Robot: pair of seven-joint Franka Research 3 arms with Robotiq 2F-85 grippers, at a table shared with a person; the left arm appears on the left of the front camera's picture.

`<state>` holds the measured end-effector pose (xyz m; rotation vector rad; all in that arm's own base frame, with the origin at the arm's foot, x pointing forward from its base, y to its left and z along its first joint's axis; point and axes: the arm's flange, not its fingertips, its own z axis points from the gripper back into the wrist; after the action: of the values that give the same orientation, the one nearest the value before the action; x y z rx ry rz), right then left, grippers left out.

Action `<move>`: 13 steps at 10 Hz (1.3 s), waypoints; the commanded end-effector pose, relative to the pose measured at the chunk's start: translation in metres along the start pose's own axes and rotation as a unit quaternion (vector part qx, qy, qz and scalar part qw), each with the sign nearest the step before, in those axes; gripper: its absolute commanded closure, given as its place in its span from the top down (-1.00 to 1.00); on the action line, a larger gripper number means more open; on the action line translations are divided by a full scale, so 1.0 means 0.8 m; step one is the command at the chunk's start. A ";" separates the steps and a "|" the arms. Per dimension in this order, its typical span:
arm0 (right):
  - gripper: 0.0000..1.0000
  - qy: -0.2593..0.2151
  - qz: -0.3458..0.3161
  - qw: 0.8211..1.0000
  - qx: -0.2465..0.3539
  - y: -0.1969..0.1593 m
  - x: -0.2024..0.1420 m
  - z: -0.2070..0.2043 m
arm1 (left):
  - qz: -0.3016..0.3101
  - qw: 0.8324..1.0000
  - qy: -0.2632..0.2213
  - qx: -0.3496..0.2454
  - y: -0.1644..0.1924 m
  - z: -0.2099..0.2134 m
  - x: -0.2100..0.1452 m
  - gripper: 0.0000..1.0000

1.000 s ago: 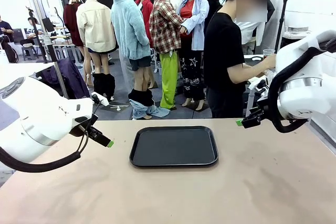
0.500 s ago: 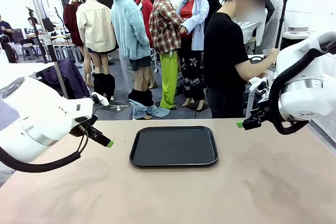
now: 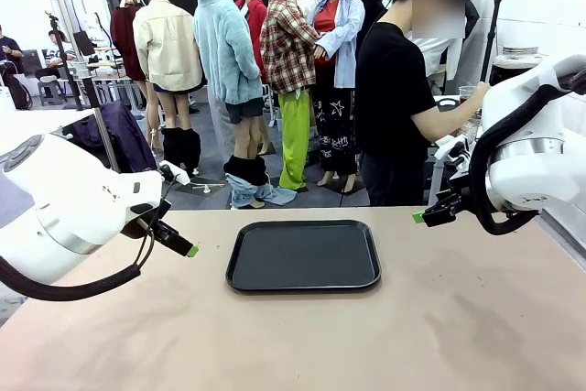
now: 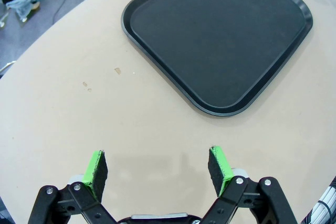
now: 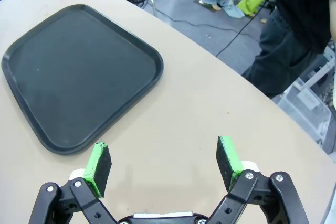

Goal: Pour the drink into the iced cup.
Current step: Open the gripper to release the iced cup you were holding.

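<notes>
A black tray (image 3: 303,255) lies bare in the middle of the table, also in the left wrist view (image 4: 220,30) and the right wrist view (image 5: 73,72). My left gripper (image 3: 188,247) hovers left of the tray, open (image 4: 157,165), with nothing between its green pads. On the tray's right, my right gripper (image 3: 419,215) hangs open and empty too (image 5: 164,160). The person stands behind the table's far right side, holding a small clear cup (image 3: 468,92) over a side shelf; what is in it is too small to tell. The drink is not on the table.
The tan tabletop (image 3: 293,336) is bare around the tray. The table's curved far edge runs just beyond the tray. White shelving (image 5: 310,108) stands off the far right corner beside the person.
Both arms have stayed still with their jaws open. The person's hand with the cup has shifted only slightly at the side shelf.
</notes>
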<state>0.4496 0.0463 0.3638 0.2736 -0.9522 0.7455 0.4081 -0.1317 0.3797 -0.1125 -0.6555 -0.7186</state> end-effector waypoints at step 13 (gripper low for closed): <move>1.00 -0.002 0.000 1.000 -0.002 -0.002 0.003 -0.001 | -0.004 1.000 -0.002 0.005 0.000 0.001 0.000 1.00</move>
<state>0.4496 0.0463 0.3638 0.2736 -0.9522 0.7455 0.4081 -0.1317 0.3797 -0.1124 -0.6555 -0.7186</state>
